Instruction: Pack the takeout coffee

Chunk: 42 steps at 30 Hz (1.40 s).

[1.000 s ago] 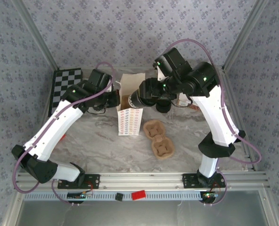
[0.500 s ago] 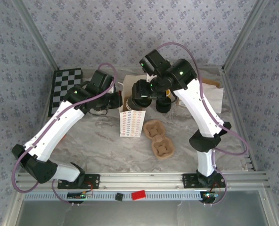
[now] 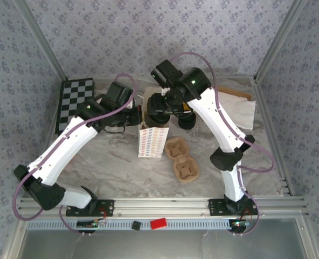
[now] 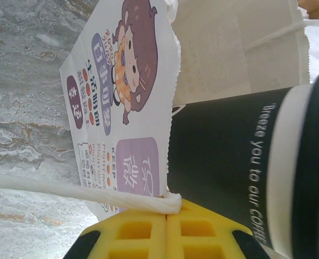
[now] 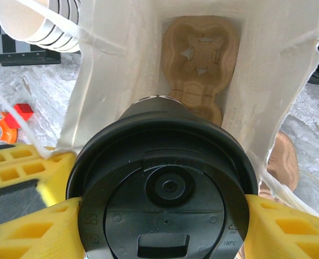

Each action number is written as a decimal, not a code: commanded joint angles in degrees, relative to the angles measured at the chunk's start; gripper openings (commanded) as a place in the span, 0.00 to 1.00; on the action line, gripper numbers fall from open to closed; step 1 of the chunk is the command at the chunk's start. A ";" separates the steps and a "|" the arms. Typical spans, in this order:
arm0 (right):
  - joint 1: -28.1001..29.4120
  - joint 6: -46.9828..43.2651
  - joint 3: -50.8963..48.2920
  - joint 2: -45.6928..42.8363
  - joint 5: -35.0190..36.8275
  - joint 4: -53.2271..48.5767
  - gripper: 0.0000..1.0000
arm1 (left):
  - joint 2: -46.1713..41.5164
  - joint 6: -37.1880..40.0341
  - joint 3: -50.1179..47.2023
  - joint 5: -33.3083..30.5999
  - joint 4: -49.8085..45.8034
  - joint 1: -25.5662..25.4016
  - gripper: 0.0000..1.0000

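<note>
The takeout coffee is a dark paper cup with a black lid. My right gripper is shut on it, one yellow finger on each side of the lid. The cup hangs lid-up in the open mouth of the white paper bag, above a brown cup carrier on the bag's floor. In the left wrist view the cup sits just beside the bag's printed wall. My left gripper is shut on the bag's white handle. From above, both grippers meet at the bag.
A second brown cup carrier lies on the marble table right of the bag. A stack of black lids stands behind it. A checkerboard lies at the back left, and nested cream-rimmed cups sit beside the bag.
My right arm has moved slightly left with the cup, lowering it into the bag's mouth. The left gripper has kept its hold on the handle.
</note>
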 commanded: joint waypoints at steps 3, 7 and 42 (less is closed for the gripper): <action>0.41 1.23 2.62 2.04 1.30 -5.06 0.66 | -2.26 -0.76 0.75 0.20 2.02 -0.57 0.00; 0.32 1.42 3.42 3.29 1.67 -5.70 0.66 | -2.70 -0.88 0.39 0.42 2.57 -0.70 0.00; 4.46 1.93 2.34 7.27 6.08 -10.83 0.65 | -6.55 -5.83 -6.61 -2.04 7.76 -0.26 0.00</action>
